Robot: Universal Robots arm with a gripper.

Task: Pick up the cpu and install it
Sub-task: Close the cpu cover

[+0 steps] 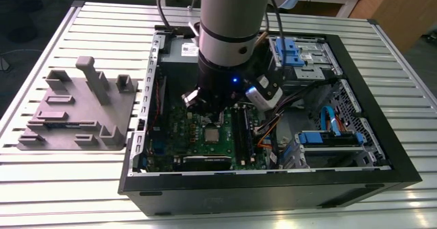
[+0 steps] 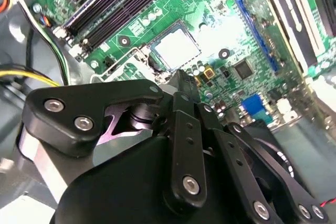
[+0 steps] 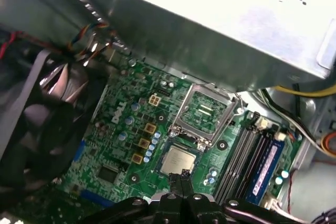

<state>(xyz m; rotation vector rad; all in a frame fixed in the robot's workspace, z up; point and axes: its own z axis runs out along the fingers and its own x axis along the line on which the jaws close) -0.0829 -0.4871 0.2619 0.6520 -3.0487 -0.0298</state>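
Note:
The cpu (image 3: 178,160), a small square chip with a shiny silver top, lies flat in its socket on the green motherboard (image 3: 121,145). It also shows in the second wrist view as the cpu (image 2: 176,47) and in the exterior view as the cpu (image 1: 212,135). The silver-framed socket bracket (image 3: 206,111) stands tilted up beside it. My gripper (image 3: 181,174) hovers just over the chip's near edge with its two thin fingers pressed together and nothing between them. From behind, the gripper (image 2: 184,80) points down toward the socket. The arm (image 1: 228,45) reaches down into the open computer case.
The black case wall (image 1: 273,183) surrounds the board. A large grey box (image 3: 210,24) overhangs the bracket, a black fan (image 3: 47,108) sits at one side, and memory slots (image 3: 252,156) and loose cables (image 3: 299,124) lie at the other. A grey fixture plate (image 1: 75,116) lies at the exterior view's left.

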